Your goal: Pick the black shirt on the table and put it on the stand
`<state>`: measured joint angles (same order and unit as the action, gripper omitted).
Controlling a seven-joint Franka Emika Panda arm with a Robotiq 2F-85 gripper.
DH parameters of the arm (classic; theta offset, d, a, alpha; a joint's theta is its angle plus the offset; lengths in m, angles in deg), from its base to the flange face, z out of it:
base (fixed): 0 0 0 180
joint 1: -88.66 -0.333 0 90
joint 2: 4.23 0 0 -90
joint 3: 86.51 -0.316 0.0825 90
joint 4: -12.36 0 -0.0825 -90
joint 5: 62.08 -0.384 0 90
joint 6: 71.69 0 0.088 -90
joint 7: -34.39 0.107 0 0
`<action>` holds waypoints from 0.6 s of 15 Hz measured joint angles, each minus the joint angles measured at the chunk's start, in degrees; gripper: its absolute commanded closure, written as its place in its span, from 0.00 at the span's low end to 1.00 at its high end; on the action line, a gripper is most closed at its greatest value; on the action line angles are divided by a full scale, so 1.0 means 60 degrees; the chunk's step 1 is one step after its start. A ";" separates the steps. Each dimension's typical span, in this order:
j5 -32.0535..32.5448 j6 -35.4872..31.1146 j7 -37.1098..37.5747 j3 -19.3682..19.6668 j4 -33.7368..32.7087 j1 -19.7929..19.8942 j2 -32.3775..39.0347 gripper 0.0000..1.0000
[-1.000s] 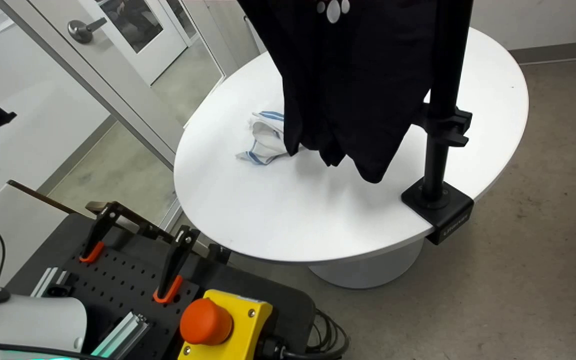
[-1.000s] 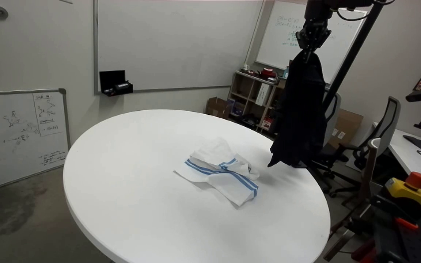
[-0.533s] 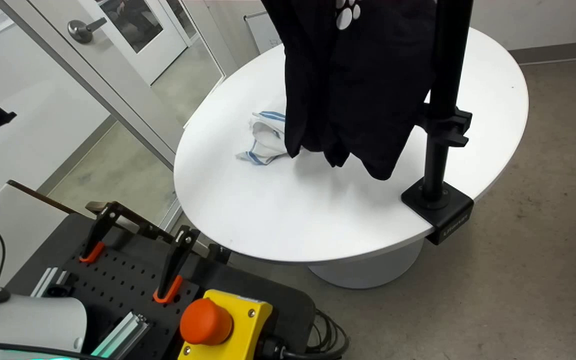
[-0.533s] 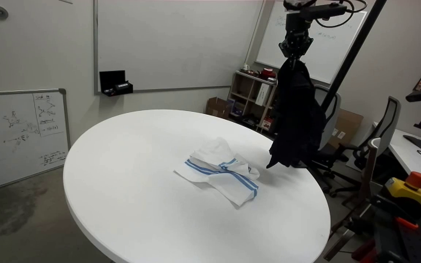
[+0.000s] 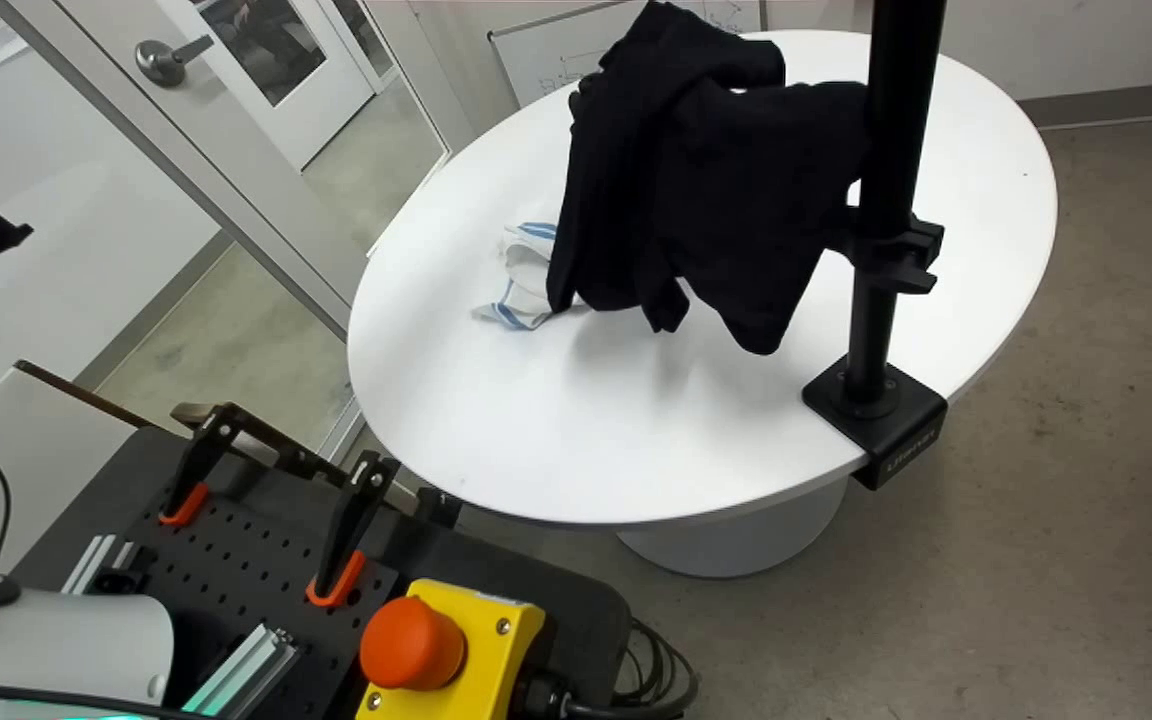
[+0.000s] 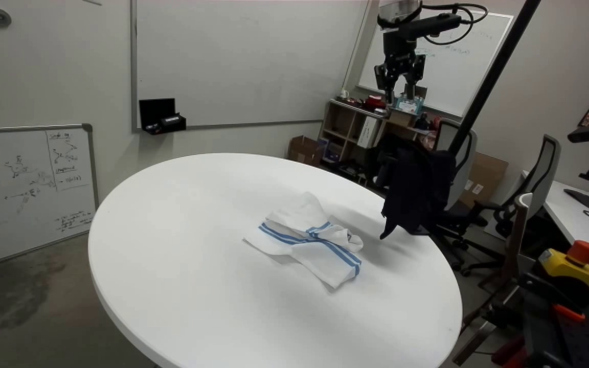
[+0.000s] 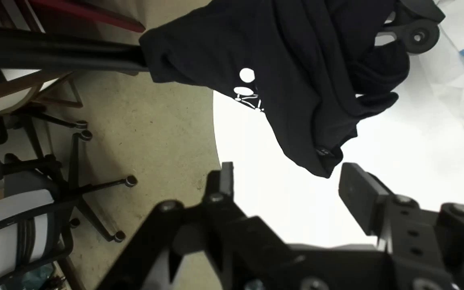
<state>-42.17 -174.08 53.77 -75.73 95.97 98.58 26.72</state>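
Black and folded over on itself, your shirt [image 5: 716, 200] hangs at the stand [image 5: 873, 330] in the upper middle of the frame in an exterior view, its lower edge seeming to clear the bench [image 5: 536, 420]. Your claw [image 6: 400, 95] is spread wide, nothing between its fingers, towards the top right of the frame in an exterior view. What the coming move turns on is height: the shirt lies below the claw, apart from it. From the wrist view you see it across the upper middle of the frame, its long axis running from the pole [image 7: 63, 52] at upper left towards a round black fitting [image 7: 411, 41] at upper right, perhaps the end of the stand's arm; one loose tip points down the frame, towards the gap between the fingers. By this the task looks all but done, though whatever bears the cloth is mostly hidden beneath it. Your next move is probably straight up and away; sideways, a finger might catch that tip, and slack cloth like this could slide.
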 measured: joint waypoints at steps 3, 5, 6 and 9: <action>0.0000 0.0261 0.0000 0.0011 -0.0421 -0.0054 0.0257 0.00; -0.0016 0.0351 -0.0002 0.0011 -0.0611 -0.0084 0.0342 0.00; -0.0054 0.0355 -0.0015 0.0009 -0.0660 -0.0099 0.0346 0.00; -0.0322 0.0353 -0.0197 -0.0062 -0.0745 -0.0115 0.0264 0.00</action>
<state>-44.10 -171.96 52.59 -76.11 91.50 97.89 28.31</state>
